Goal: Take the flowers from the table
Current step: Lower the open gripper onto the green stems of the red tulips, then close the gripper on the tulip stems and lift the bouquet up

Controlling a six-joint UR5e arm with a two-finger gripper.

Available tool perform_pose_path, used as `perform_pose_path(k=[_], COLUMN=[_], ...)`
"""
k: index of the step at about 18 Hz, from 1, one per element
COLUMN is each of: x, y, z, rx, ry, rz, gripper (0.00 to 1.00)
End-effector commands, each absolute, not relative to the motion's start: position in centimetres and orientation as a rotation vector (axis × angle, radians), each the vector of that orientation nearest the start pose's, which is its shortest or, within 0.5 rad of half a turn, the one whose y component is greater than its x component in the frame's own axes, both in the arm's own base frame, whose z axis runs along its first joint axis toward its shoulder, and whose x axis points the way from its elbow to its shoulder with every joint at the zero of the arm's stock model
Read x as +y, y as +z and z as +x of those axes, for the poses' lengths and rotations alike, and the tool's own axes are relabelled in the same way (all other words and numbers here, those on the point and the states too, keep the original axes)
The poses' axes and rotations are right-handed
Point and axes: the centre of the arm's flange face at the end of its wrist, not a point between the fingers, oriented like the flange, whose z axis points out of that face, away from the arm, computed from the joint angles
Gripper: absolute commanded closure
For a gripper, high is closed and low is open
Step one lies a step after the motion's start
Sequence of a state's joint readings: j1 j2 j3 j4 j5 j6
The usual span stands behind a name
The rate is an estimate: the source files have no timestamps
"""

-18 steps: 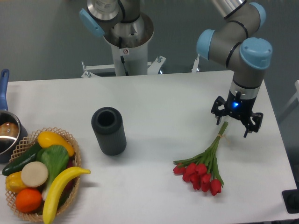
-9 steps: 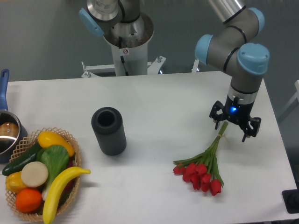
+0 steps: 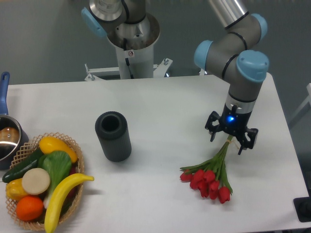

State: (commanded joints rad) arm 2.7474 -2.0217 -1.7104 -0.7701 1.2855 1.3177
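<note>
The flowers (image 3: 209, 175), a bunch of red tulips with thin green stems, lie on the white table (image 3: 165, 107) at the front right, blooms toward the front, stem ends pointing up and right. My gripper (image 3: 226, 141) hangs open just above the upper ends of the stems, one finger on each side of them. It holds nothing. The stem tips are partly hidden under the gripper body.
A dark cylinder (image 3: 113, 136) stands left of centre. A wicker basket (image 3: 29, 145) of fruit and vegetables sits at the front left, with a pot (image 3: 7, 138) with a blue handle behind it. The arm's base pedestal (image 3: 131, 43) stands behind the table.
My gripper has moved left and toward the front, from beside the stem tips to over the upper stems. The flowers have not moved.
</note>
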Motion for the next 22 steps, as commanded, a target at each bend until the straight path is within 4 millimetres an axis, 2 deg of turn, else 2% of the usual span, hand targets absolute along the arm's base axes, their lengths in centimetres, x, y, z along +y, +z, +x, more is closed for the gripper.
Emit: perform_pose_path(k=[4, 10, 15, 16, 17, 18, 19, 21, 22], x=[40.3, 40.5, 41.7, 41.8, 42.2, 42.4, 42.5, 42.4, 42.2], y=[23.4, 20.9, 18.9, 18.7, 18.9, 18.9, 18.9, 19.3, 19.6], z=[-52.0, -53.7, -52.8, -52.6, -52.5, -52.4, -52.3, -52.4, -52.5], rx=[0.269, 0.268, 0.292, 0.293, 0.298, 0.292, 0.274, 0.239, 0.233], ry=[0.128, 0.124, 0.091, 0.084, 0.089, 0.087, 0.083, 0.084, 0.090], rz=[-2.796, -2.854, -2.888, -2.890, -2.887, -2.888, -2.888, -2.884, -2.883], gripper=[0.00, 0.00, 0.00, 0.03, 0.15, 0.33, 0.47, 0.86, 0.97])
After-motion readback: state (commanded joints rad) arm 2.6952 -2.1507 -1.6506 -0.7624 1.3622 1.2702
